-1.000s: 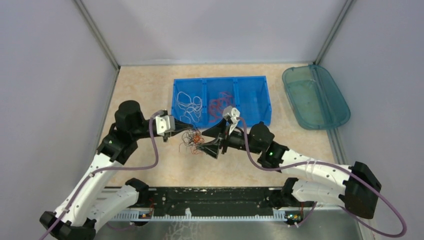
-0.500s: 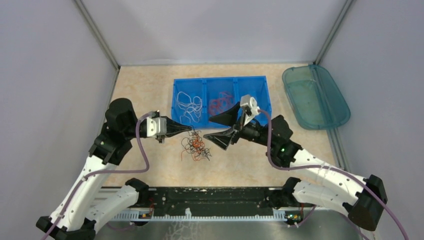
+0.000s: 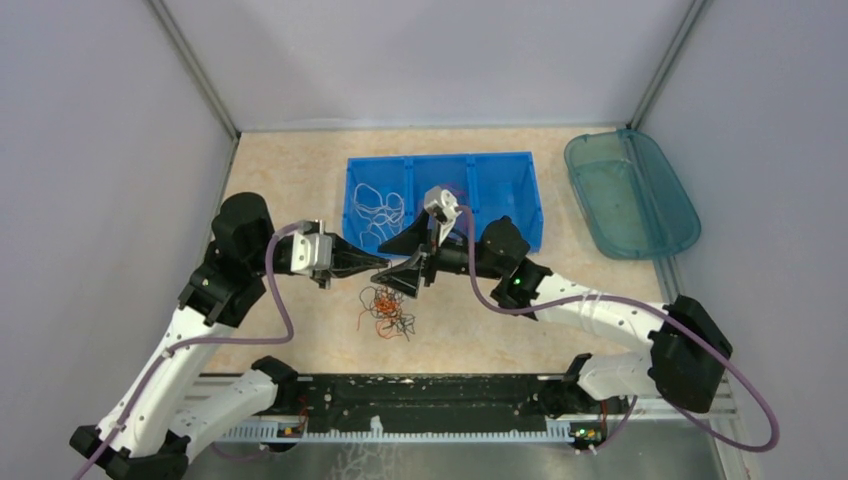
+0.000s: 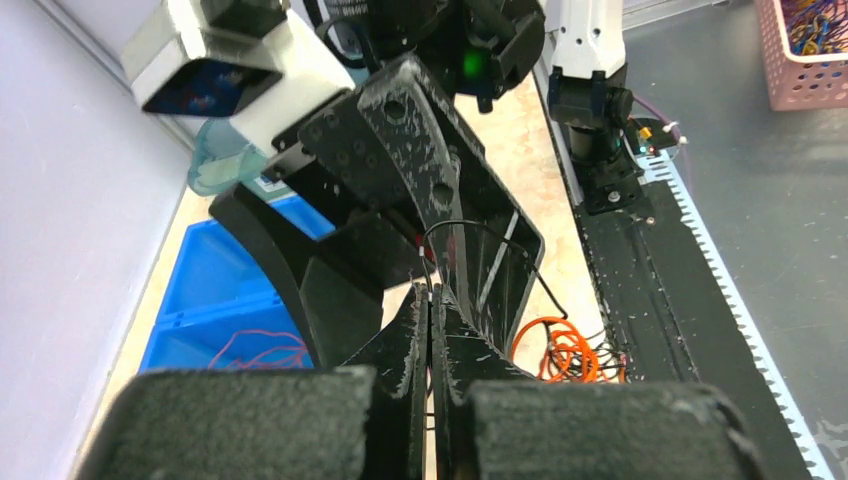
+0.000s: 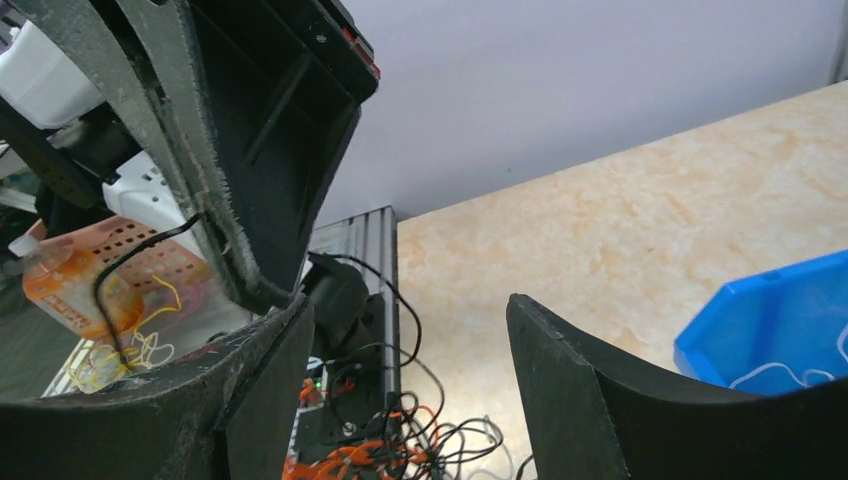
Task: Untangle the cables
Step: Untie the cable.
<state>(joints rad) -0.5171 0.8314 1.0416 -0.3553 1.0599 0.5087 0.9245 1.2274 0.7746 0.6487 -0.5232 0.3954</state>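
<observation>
Okay, left gripper [image 4: 431, 310] first: its fingers are pressed flat together, and a thin black cable [image 4: 470, 223] comes up out of the seam between them, arches over and drops toward the table. How much of that strand sits inside the pinch cannot be seen. The right gripper [image 5: 408, 305] is spread wide with nothing in its grasp. From overhead, the left gripper's tip pokes in between those open fingers (close quarters, and whether anything is touching I cannot tell). The right wrist view is half blocked by the left gripper's dark underside, and its own fingers are cut off at the bottom edge.

Just below the two tools, the main tangle [image 3: 388, 310] of black and red-orange cables hangs in the air from the left gripper, too fine to separate strand by strand. Behind it sits the blue bin [image 3: 505, 200], with white cables [image 3: 378, 205] in its left compartment. The middle compartment is mostly covered by the right wrist, so its contents are hard to read. Off to the right rests a teal tray [image 3: 630, 195].
</observation>
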